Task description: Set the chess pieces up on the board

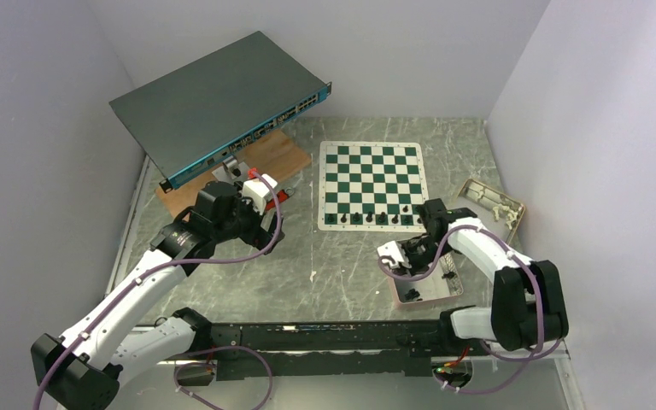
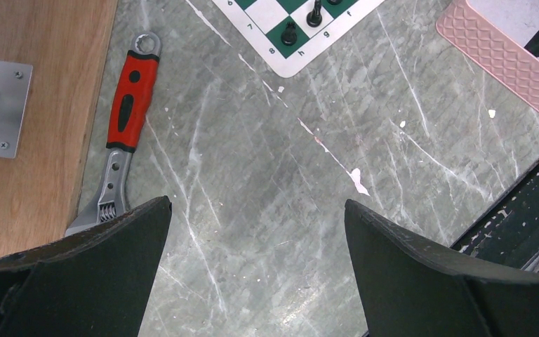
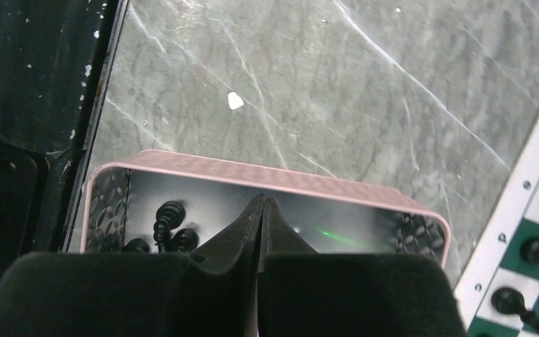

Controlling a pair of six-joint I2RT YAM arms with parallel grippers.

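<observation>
While the right gripper (image 3: 261, 203) hangs over the pink-rimmed tray (image 3: 253, 177) at the near right of the table (image 2: 267, 147), its two fingers are pressed flat together, and nothing shows between them. A few black chess pieces (image 3: 170, 219) lie in the tray's left corner, just beside the closed fingertips.

Further left, the left gripper (image 2: 256, 210) hovers over bare grey tabletop. Its jaws are spread wide and hold nothing. A red-handled adjustable wrench (image 2: 130, 105) lies on the table to that gripper's left, alongside the edge of a wooden plank (image 2: 35, 91).

Beyond the tray, the board (image 1: 367, 171) lies flat in the middle of the table. Its near white border sits close to the tray but apart from it. A row of black pieces stands upright along the rank nearest the arms, and one piece stands a square farther in, toward the right end. The rest of the squares are bare.

To the right of the board, near the wall, a beige tray (image 1: 478, 190) holds pale pieces. At the far left a flat grey network switch (image 1: 213, 98) sits tilted above the plank.
</observation>
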